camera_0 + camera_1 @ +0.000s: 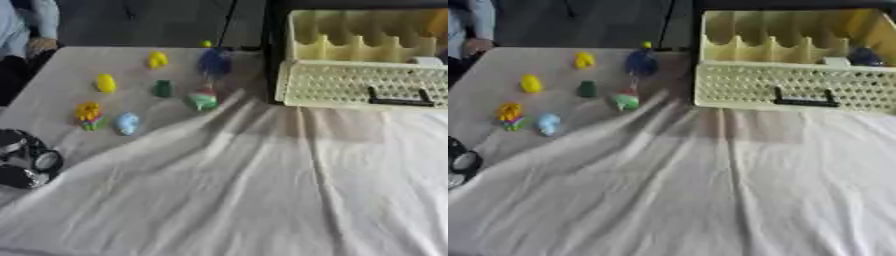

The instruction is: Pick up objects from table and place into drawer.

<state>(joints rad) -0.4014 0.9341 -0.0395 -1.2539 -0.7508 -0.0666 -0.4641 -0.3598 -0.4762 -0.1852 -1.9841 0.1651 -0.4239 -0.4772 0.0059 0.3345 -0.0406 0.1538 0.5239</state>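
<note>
Drawer (pixel 789 90) pulled open at far right, long axis across table, black handle (pixel 805 100) facing near. Small toys (pixel 162 88) scattered far left on wrinkled white cloth (pixel 262 190). Left hand (pixel 26 160) at left edge, finger state unreadable.

– What are you working over?
– A matt, wrinkled white cloth (pixel 262 200) covers your table.
– And the drawer (pixel 363 82)?
– Pale yellow plastic, its front perforated, with a dark handle (pixel 398 100); your left hand (pixel 26 160) looks glossy black with silver metal.
</note>
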